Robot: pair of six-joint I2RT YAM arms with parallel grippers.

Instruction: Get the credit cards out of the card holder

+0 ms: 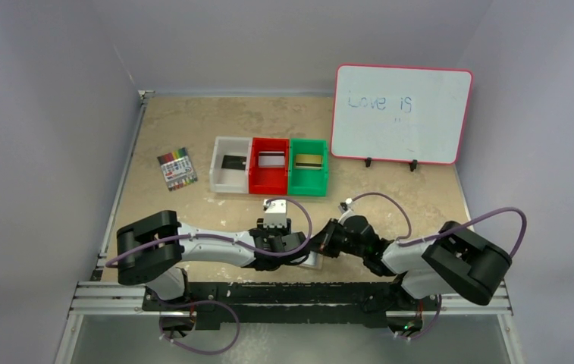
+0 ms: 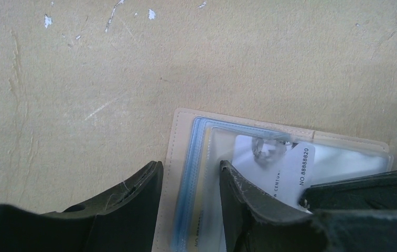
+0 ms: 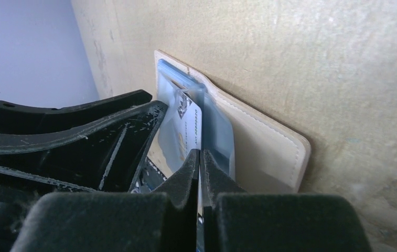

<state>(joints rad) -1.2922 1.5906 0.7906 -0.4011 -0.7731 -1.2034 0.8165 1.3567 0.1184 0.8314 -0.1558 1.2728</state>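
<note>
Card holder (image 2: 181, 157) lies open on the counter (image 2: 81, 79) at the near edge, between my arms. Left tool (image 2: 191, 167) stands apart, straddling its beige border. Right tool (image 3: 200, 155) is closed tip-to-tip against a white numbered card (image 3: 188, 126) in the sleeve; I cannot tell whether it is pinched.

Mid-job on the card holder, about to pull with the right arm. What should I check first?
1. Right gripper shut on the white card: ok; whether it pinches the clear sleeve too, cannot tell.
2. Left gripper pinning the card holder: not ok; its jaws stand apart, straddling the holder's left edge.
3. Holder open, flat on the table: ok.
4. Other cards binned: black card in white bin, grey card in red bin, gold card in green bin: ok.
5. Clearance between the two grippers: cannot tell.
</note>
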